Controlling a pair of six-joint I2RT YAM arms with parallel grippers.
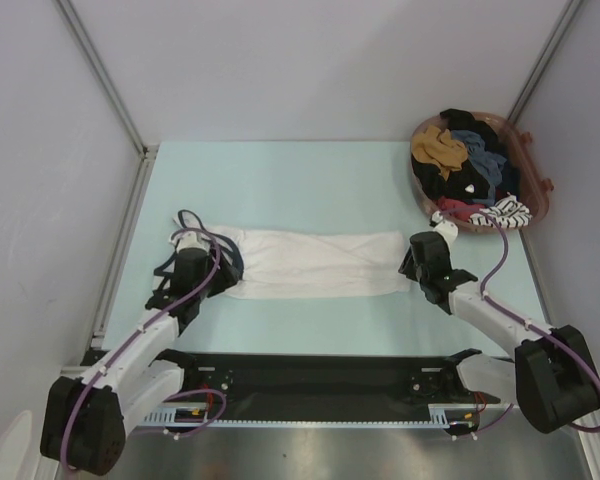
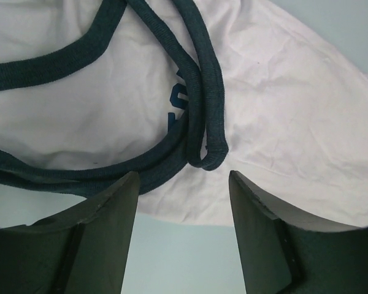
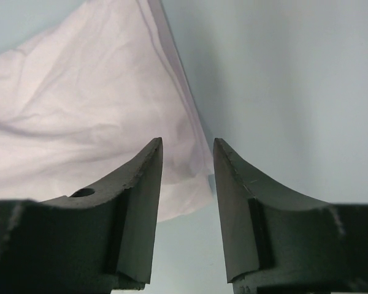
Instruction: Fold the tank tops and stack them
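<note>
Worktop [image 1: 310,185]: pale green.

Upper right of the top view: a brown basket [image 1: 542,198] in the far right corner, heaped with a jumble of clothes [image 1: 458,170]. In the heap are black and red pieces and a mustard piece [image 1: 438,150]. A black-and-white striped piece [image 1: 510,211] hangs over the near rim. A slate grey-blue cloth [image 1: 472,140] lies near the top of the heap; its shape cannot be told. The basket sits close to the white tank top [image 1: 315,262].

The white tank top lies flat across the middle of the frame as a long left-to-right band, navy straps [image 2: 202,79] at the left end, hem at the right.

Left jaws: wide apart, empty, just short of the strap loop.

Right jaws: parted by a narrower gap, empty, over the hem corner [image 3: 184,184]. The cloth rests on the worktop, not pinched.
</note>
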